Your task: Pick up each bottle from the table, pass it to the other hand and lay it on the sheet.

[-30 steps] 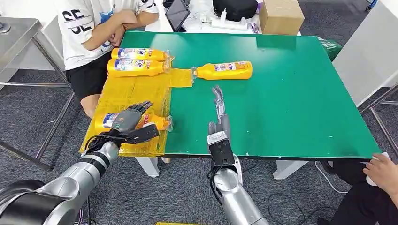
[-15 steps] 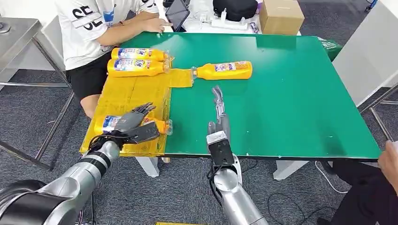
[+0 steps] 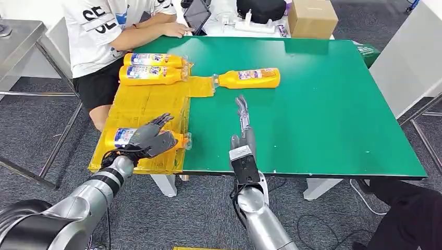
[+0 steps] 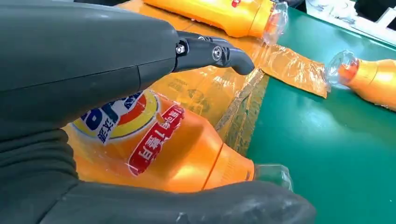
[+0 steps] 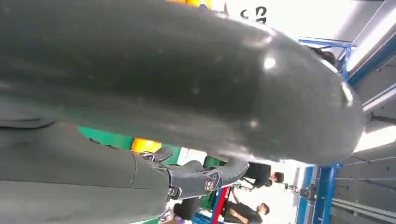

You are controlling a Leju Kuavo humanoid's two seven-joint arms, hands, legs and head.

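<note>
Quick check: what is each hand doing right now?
Left hand: fingers apart over the orange plastic bottle, grip unclear.
Right hand: open, empty.

A green table (image 3: pixel 333 104) stands on grey carpet (image 3: pixel 31 125), with a steel bench (image 3: pixel 15 36) at left and what appears to be a white panel (image 3: pixel 412 57) at right.

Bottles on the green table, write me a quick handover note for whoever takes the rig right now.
Left hand: fingers apart around the near bottle, which lies on the yellow sheet; whether it grips it is unclear.
Right hand: open, holding nothing, raised above the green table, fingers pointing at the last bottle.
Done: two bottles lie side by side at the sheet's far end; the near bottle makes three on the sheet.
Left: the last bottle lies on the table, its cap at the sheet's tab. Pick it up, pass it over, lay it on the sheet.
</note>
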